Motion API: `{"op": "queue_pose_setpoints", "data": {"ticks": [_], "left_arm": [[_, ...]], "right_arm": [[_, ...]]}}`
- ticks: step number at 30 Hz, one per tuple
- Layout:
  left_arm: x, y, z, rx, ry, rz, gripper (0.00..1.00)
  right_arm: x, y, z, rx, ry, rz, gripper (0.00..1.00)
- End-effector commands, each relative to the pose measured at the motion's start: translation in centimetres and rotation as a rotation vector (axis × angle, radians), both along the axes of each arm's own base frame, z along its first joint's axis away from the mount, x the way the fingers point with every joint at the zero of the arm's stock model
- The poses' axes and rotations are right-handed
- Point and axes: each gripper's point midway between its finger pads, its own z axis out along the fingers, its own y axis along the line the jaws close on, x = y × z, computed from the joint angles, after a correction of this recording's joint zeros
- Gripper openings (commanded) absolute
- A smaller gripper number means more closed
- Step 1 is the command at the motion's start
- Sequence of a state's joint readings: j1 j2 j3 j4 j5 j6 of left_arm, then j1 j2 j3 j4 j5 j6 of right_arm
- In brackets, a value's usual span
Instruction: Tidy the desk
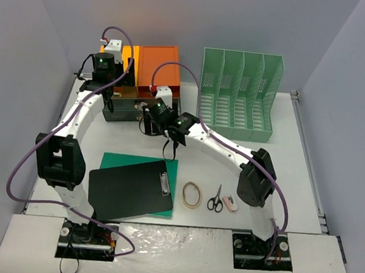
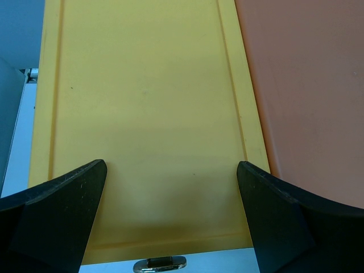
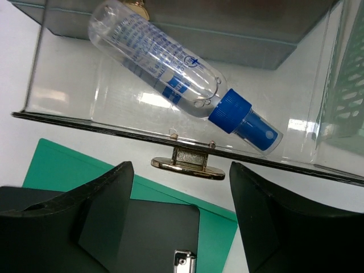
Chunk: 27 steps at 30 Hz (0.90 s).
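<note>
As the right gripper (image 3: 181, 170) hangs with its jaws parted on either side of the gilt handle (image 3: 187, 165) of a clear drawer (image 3: 85, 91), gripping nothing, we judge the step in hand to be shutting that drawer. It stands pulled out with a spray bottle (image 3: 165, 68) lying on its side within. To do it well, we would hold the fingers square to the drawer front, press at the handle rather than a corner so the drawer runs straight, and push slowly so the bottle does not roll. The left gripper (image 2: 172, 165), jaws wide and empty, hovers above the yellow top (image 2: 148, 114) of the drawer unit (image 1: 156, 67), well placed, we think, to steady it. Beyond the arms lies the desk (image 1: 293, 184), a white tabletop between grey-lilac walls. The unit and a green file rack (image 1: 239, 93) stand at its far side. Nearer the arm bases lie a black clipboard (image 1: 130, 189) on a green folder (image 1: 119, 161), a rubber band (image 1: 191, 195), scissors (image 1: 215, 199) and what may be an eraser (image 1: 229, 203).
</note>
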<state>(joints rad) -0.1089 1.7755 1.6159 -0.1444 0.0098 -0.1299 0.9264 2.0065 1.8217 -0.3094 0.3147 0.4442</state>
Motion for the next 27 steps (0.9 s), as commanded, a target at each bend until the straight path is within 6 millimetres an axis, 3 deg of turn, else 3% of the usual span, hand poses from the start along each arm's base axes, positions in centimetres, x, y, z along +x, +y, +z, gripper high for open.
{"op": "queue_pose_setpoints", "data": {"ticks": [1,9,19,27], "left_arm": [[-3.6,0.1,-6.3,0.037,0.237,-0.03,0.97],[-3.9,0.0,-6.5,0.029,0.239,-0.032,0.97],[-4.3,0.0,-6.8,0.025,0.248,-0.031,0.97],[-4.4,0.1,-6.9,0.025,0.251,-0.03,0.97]], "right_arm": [[1.8,0.9,2.0,0.079,-0.15,-0.085,0.65],[3.5,1.3,1.4,0.078,-0.251,-0.142,0.65],[6.3,2.1,2.8,0.049,-0.35,-0.176,0.68],[10.0,1.3,4.9,0.073,-0.395,-0.205,0.69]]}}
